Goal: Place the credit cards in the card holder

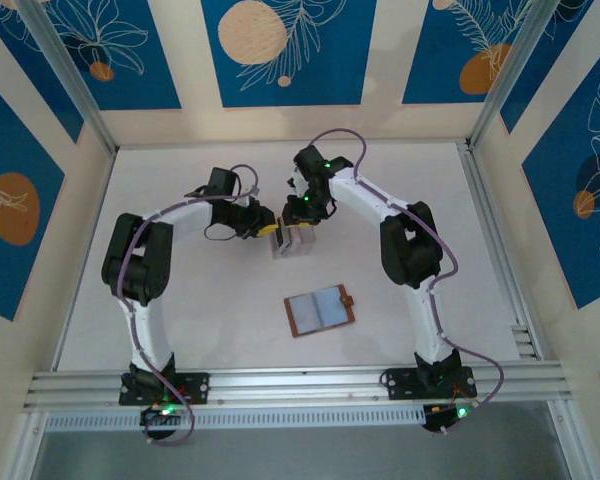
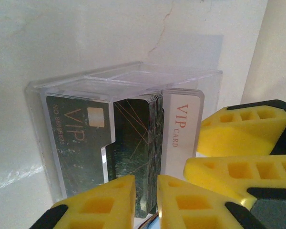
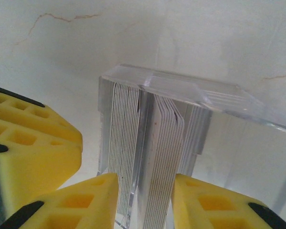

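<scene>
Left tool (image 2: 145,200), jaws narrow, pinching dark credit cards (image 2: 138,138) upright in the clear stand (image 2: 43,133); right tool (image 3: 145,200), narrow astride that stand's divider, grip uncertain; card holder (image 1: 320,310), open flat on the tabletop (image 1: 200,330), on the stand's arm-base side, slightly nearer the right arm.

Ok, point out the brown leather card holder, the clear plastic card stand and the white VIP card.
Brown leather card holder (image 1: 318,311), top external view, open bluish inner pockets.
Clear plastic card stand (image 3: 181,88), right wrist view, top rim.
White VIP card (image 2: 181,129), left wrist view, printed face.
</scene>
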Tool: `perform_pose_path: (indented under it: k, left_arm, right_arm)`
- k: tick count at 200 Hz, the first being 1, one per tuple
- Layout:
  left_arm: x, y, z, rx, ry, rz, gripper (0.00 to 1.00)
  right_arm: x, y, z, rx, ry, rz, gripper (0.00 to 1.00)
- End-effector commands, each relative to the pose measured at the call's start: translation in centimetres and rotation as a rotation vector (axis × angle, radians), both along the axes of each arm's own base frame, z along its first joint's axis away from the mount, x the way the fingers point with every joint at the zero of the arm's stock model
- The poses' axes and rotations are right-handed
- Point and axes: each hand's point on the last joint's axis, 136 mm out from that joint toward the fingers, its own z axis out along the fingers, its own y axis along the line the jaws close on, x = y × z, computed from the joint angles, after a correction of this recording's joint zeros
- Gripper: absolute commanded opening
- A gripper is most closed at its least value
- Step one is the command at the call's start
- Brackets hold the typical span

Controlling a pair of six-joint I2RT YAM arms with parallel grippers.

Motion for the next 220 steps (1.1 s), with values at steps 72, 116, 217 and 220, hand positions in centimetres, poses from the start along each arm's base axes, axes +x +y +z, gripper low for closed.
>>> perform_pose_path:
  k: [72,116,217,220]
  left_arm:
    - [-0.4,-0.6,-0.8,-0.027,0.025,-0.017,0.19]
    - [-0.4,-0.7,-0.8,-0.032,0.026,-0.018,0.19]
    - [-0.4,-0.7,-1.0,-0.033,0.029,-0.018,0.19]
    - [-0.5,-0.8,-1.0,-0.032,0.030,-0.018,0.19]
  right_arm:
    - [-1.6,2.8,1.8,0.185,0.087,0.061,0.35]
    - [-1.8,2.7,1.2,0.172,0.101,0.056,0.35]
    - [-2.0,2.6,-0.5,0.118,0.123,0.062,0.36]
    - [-2.0,2.6,-0.4,0.125,0.124,0.062,0.35]
